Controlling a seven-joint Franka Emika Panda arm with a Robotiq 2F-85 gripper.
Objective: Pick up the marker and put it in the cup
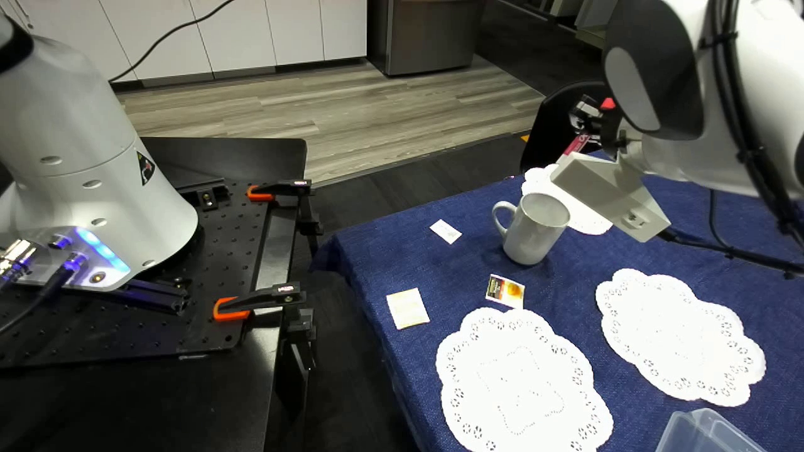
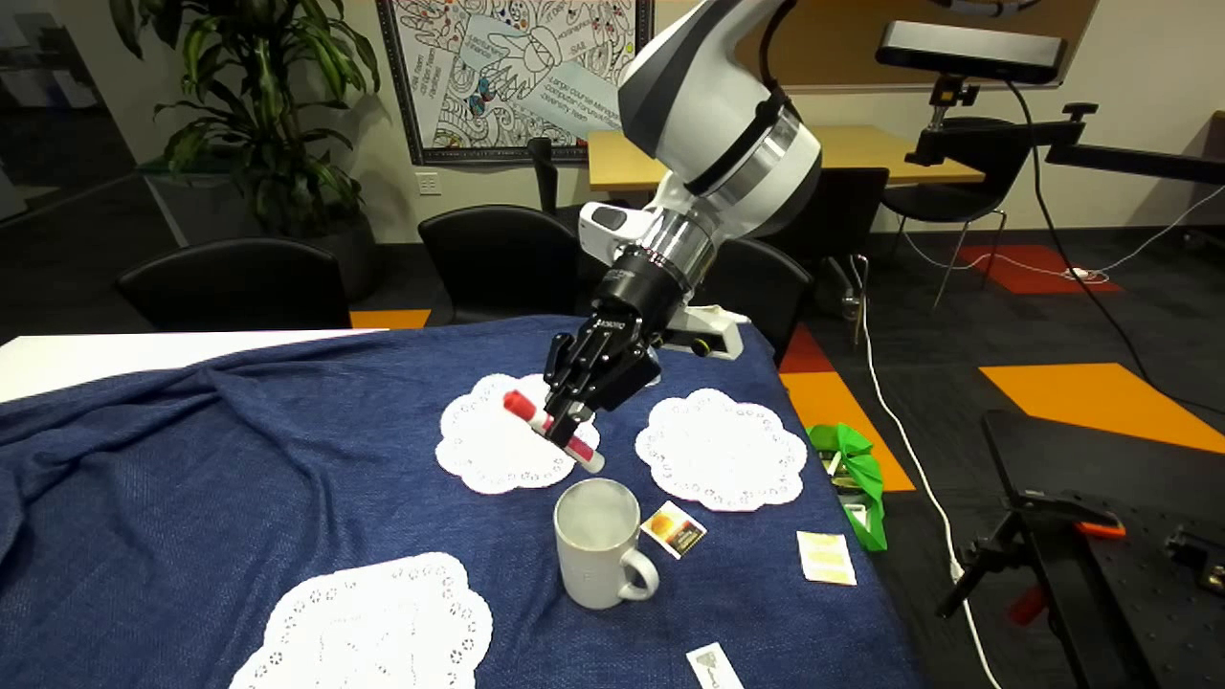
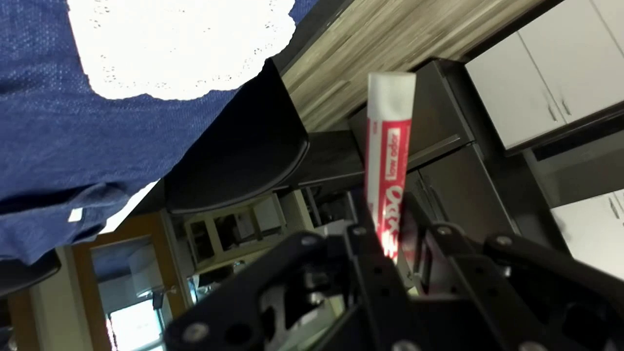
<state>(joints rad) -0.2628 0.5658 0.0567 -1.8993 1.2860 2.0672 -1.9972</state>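
The marker is a red and white stick with a red cap, in both exterior views [image 1: 576, 145] [image 2: 580, 450] and large in the wrist view [image 3: 390, 146]. My gripper [image 2: 563, 423] is shut on its middle and holds it tilted in the air. The gripper also shows in the wrist view [image 3: 385, 224] and partly in an exterior view [image 1: 590, 122]. The cup, a white mug, stands upright on the blue cloth in both exterior views [image 1: 534, 229] [image 2: 595, 550]. The marker's white end points down toward the mug, apart from it. The mug is out of the wrist view.
White lace doilies [image 1: 524, 383] [image 2: 727, 450] lie around the mug on the blue tablecloth [image 2: 383, 478]. Small paper packets [image 1: 505, 290] [image 2: 826, 558] lie near it. A clear plastic container [image 1: 710, 433] sits at a picture corner. Black chairs [image 2: 498, 258] stand behind the table.
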